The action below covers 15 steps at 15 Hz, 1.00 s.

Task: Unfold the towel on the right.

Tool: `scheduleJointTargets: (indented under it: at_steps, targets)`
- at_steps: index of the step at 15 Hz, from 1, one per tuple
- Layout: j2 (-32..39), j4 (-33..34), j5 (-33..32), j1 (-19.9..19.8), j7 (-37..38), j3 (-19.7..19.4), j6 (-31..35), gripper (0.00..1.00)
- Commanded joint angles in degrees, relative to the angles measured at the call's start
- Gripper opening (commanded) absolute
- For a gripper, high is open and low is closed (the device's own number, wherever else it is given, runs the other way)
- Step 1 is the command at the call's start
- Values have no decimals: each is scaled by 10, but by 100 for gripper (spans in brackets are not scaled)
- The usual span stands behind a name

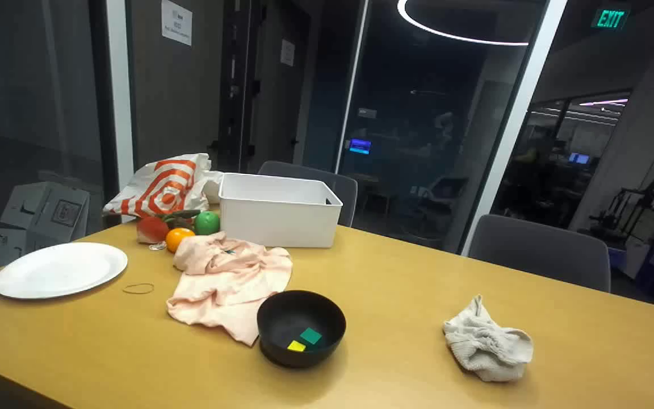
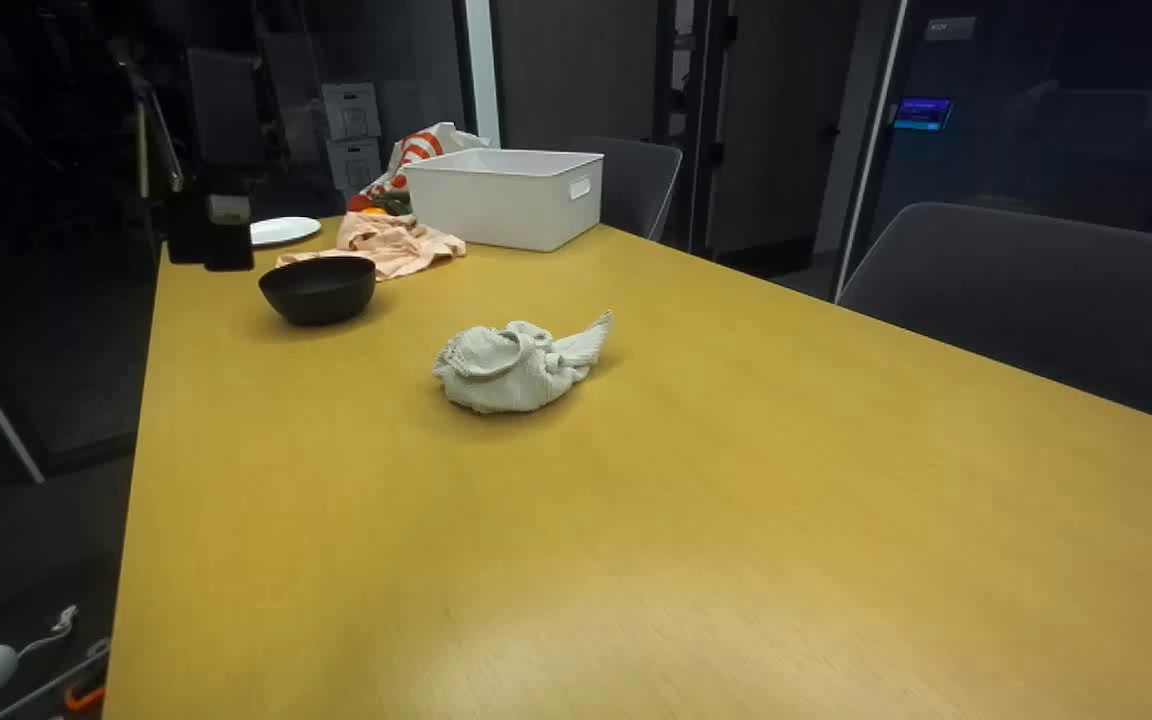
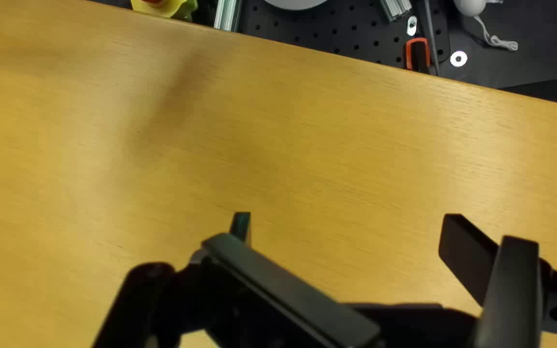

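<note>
We find the off-white towel [image 1: 489, 343] bunched on the table [image 1: 395, 307] in both exterior views; folds overlap across its middle and one pointed end juts from the heap. In the wrist view we log the gripper [image 3: 346, 227] with its two fingers wide apart, the table's yellow-brown surface showing between them. Well apart from the towel we see a black bowl [image 1: 327, 318], upright, holding a yellow piece [image 1: 296, 346] and a green piece [image 1: 310, 336]. Just behind the bowl in an exterior view spreads a rumpled pink cloth [image 1: 230, 284]; whether the two touch, we cannot tell. Farther back stands a white bin [image 1: 276, 224], and near it we note a round green item [image 1: 208, 223], an orange item [image 1: 179, 240] and a red item [image 1: 152, 230], with a white bag [image 1: 174, 182] printed in red-orange behind them. A white plate [image 1: 60, 270] lies flat to the left of the cloth. Beyond the table's far side we count two grey chairs [image 1: 540, 253]; past an edge seen in the wrist view lies a black perforated board [image 3: 356, 30].
</note>
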Motion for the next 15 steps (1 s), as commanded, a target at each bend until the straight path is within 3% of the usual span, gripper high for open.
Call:
scheduleJointTargets:
  at_steps: [1, 6, 10, 15]
  targets:
    - [0, 3, -1, 4, 2, -3, -1, 100]
    - [2, 6, 2, 5, 4, -2, 4, 100]
    - [40, -1, 3, 14, 14, 13, 115, 100]
    - [141, 6, -35, 6, 28, 31, 283, 100]
